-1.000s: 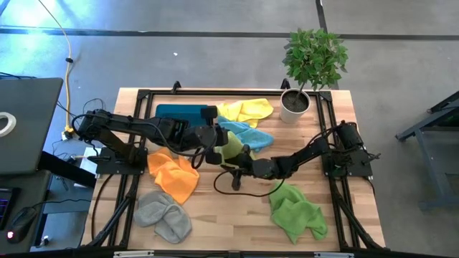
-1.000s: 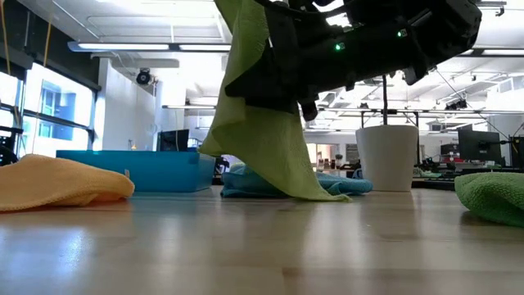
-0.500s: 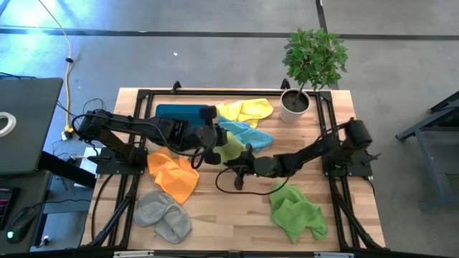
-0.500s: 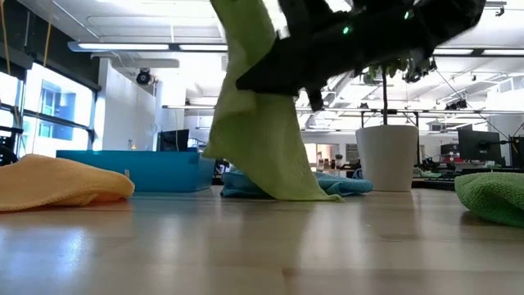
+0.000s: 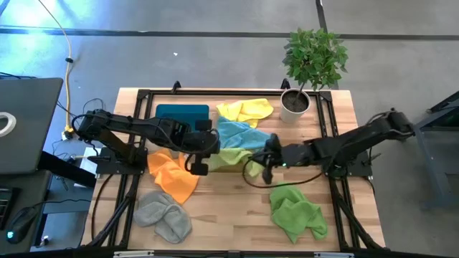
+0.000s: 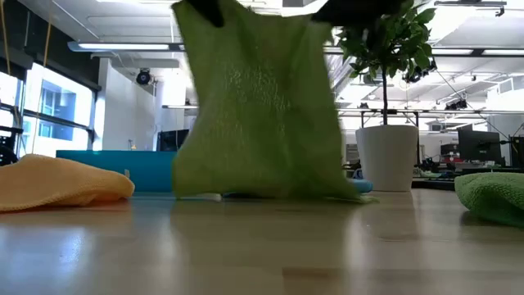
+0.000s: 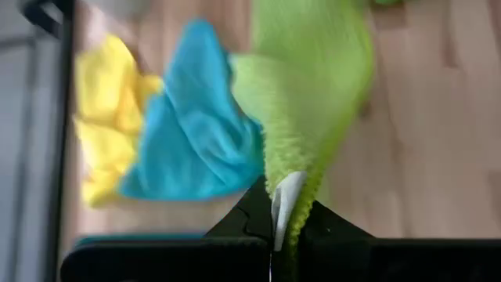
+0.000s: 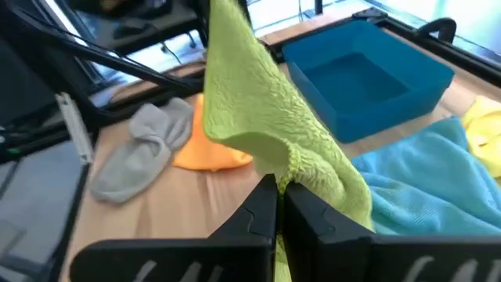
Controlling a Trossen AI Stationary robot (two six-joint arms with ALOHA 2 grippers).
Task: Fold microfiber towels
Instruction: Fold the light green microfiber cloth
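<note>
The light green towel (image 6: 258, 106) hangs spread like a sheet between my two grippers above the table's middle, and its lower edge (image 6: 262, 195) reaches down to the wood. My left gripper (image 5: 199, 156) is shut on its upper left corner. My right gripper (image 5: 268, 162) is shut on its upper right corner. Behind it lie the light blue towel (image 5: 240, 134) and the yellow towel (image 5: 247, 110). The orange towel (image 5: 174, 176), the grey towel (image 5: 163, 216) and the brighter green towel (image 5: 296, 215) lie bunched on the near half of the table. My left gripper pinches the towel's edge beside a white tag (image 7: 286, 200) between its two fingers, slanting down from the table's left. The cloth stretches away from the fingers toward my other gripper. One layer or several, I cannot tell. My right gripper pinches a bunched edge of the towel (image 8: 291, 174) between its two fingers, coming nearly level from the table's right. The cloth rises from the fingers toward my left gripper and hangs loosely, not taut.
The dark teal tray (image 5: 181, 112) stands at the far left. A potted plant (image 5: 308, 64) stands at the far right corner. Bare wood lies in the near middle (image 5: 229, 208), between the grey and brighter green towels.
My right gripper has taken hold of the hanging light green towel, then risen and pulled toward the table's right edge. The towel, which hung in a narrow drape from my left gripper, is now spread wide between both. My left gripper has tipped further down.
</note>
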